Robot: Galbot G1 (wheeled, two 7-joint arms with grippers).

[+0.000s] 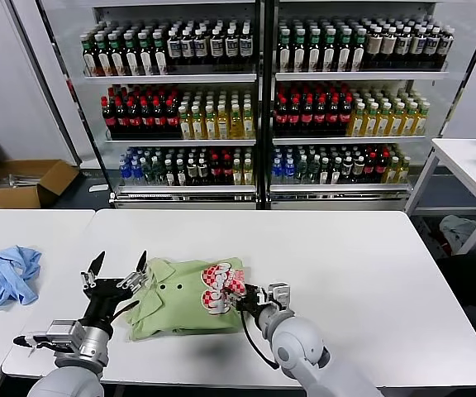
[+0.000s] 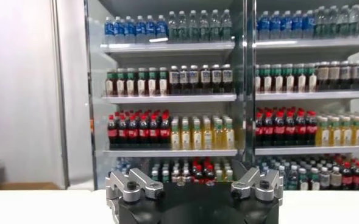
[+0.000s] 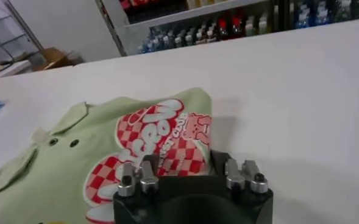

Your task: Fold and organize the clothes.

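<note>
The left arm is seen rising from about 7 o'clock in the head view, its grey metal wrist angled up toward 1 o'clock. The black two-fingered left gripper [image 1: 119, 268] is carried raised, with its fingers spread wide apart and the tips pointed up and away from the body; nothing is held between them. In the left wrist view only the silver knuckle joints and black body of this gripper [image 2: 194, 185] are shown.

The right arm is seen entering from about 5 o'clock, its rounded grey forearm bent toward 11 o'clock. The black right gripper [image 1: 240, 298] is held low, its fingers partly apart.
</note>
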